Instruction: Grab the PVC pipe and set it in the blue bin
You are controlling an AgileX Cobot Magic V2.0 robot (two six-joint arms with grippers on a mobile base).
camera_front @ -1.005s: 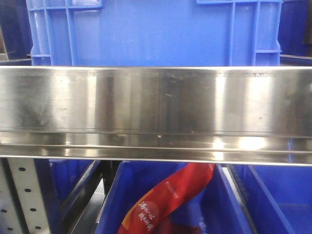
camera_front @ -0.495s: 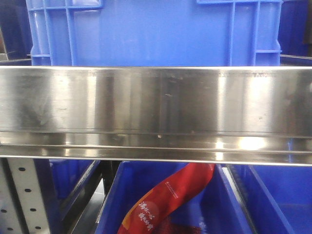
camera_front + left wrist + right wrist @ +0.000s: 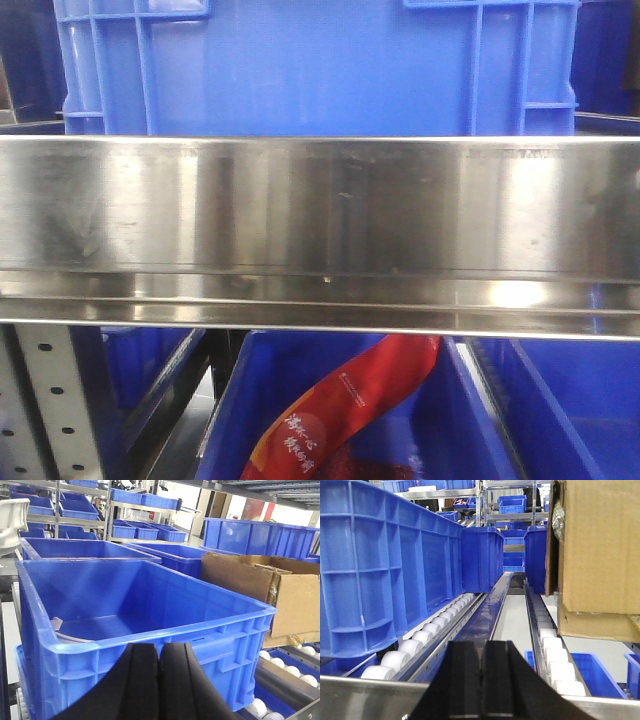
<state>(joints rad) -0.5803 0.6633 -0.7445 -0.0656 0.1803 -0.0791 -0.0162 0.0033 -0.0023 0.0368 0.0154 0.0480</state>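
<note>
— PVC pipe: location? Cannot tell; none recognisable in any view.
— Blue bin (image 3: 150,605): directly ahead of left gripper (image 3: 159,680), jaws clenched, nothing between.
— Right gripper (image 3: 484,680)?
— Jaws clenched, nothing held; roller track (image 3: 427,635) ahead-left, cardboard box (image 3: 600,550) ahead-right.
— Front view?
— Steel shelf rail (image 3: 320,230), red bag (image 3: 350,400) below.

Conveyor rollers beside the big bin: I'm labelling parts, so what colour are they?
White; the rollers show best in the right wrist view, beside the blue bin.

Warehouse: blue bins (image 3: 150,605) on roller racks (image 3: 435,630).
</note>
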